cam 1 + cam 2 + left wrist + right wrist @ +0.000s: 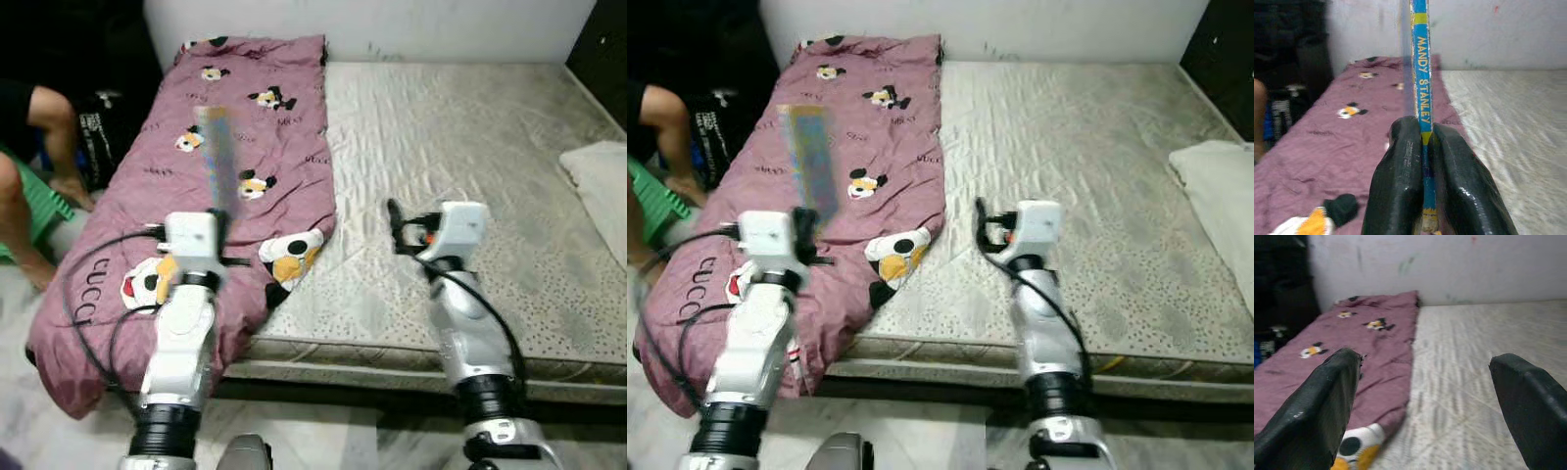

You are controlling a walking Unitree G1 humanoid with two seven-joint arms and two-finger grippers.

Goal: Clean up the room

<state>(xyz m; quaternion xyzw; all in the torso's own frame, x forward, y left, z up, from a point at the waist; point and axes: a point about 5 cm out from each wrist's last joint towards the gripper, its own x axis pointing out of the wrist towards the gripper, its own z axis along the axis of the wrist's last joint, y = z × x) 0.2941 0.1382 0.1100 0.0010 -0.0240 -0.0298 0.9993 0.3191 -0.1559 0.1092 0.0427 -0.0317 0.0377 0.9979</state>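
Note:
A thin book (217,157) with a blue and yellow spine reading "MANDY STANLEY" (1420,73) stands upright over the maroon cartoon-print blanket (255,137). My left gripper (1422,126) is shut on the book's lower edge, with a black finger on each side. The blanket covers the left third of a bare grey mattress (460,147) and hangs over its near corner. My right gripper (1430,362) is open and holds nothing; it hovers over the mattress just right of the blanket's edge (394,227).
At the far left a person (39,127) sits on a green stool (44,211), beside a black bag (103,137). A white folded cloth or pillow (600,176) lies at the mattress's right edge. A white wall backs the bed.

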